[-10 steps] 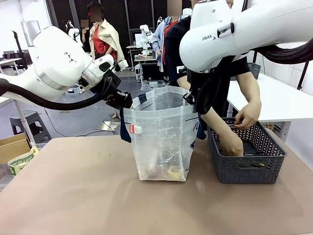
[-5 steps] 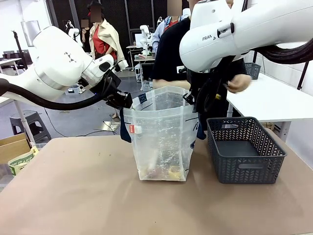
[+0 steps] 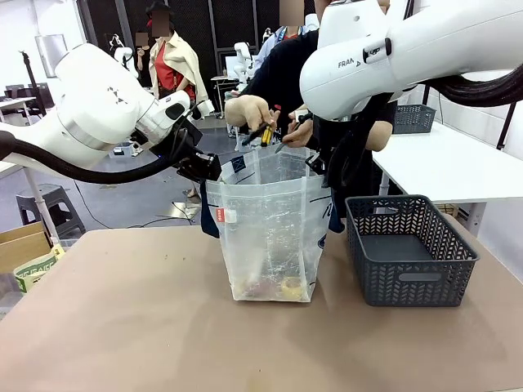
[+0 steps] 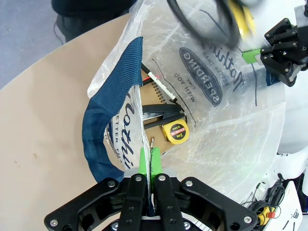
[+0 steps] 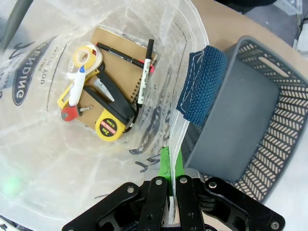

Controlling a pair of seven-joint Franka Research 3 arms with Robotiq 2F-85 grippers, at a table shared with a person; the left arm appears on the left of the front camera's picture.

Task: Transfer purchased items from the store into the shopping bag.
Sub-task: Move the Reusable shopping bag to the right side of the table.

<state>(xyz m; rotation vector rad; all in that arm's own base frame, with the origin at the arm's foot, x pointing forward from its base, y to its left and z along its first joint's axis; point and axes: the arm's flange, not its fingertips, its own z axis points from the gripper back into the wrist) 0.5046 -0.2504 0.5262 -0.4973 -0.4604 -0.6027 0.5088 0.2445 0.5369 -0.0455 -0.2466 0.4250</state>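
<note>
The shopping bag (image 3: pixel 270 229) stands open mid-table, whitish with blue handles. My left gripper (image 3: pixel 214 170) is shut on its left rim by the blue handle (image 4: pixel 113 120), and my right gripper (image 3: pixel 320 167) is shut on its right rim. Green pads (image 4: pixel 143 161) pinch the plastic, as do the right pads (image 5: pixel 165 161). A person's hands hold black-and-yellow tools (image 3: pixel 268 131) just above the bag's mouth. At the bag's bottom lie purchased items: a yellow tape measure (image 5: pixel 109 126), a tape roll (image 5: pixel 86 55), pens and a brown notebook (image 4: pixel 156 103). The store, a dark grey basket (image 3: pixel 413 253), sits to the right.
The basket's floor (image 5: pixel 238 120) is bare. A cardboard box (image 3: pixel 24 249) sits off the table's left edge. A white table (image 3: pixel 458 167) stands behind the basket. Open brown tabletop lies in front of the bag and to its left.
The person's hands left the basket carrying tools and moved up and left to just above the bag's mouth. Both grippers and the bag have stayed still.
</note>
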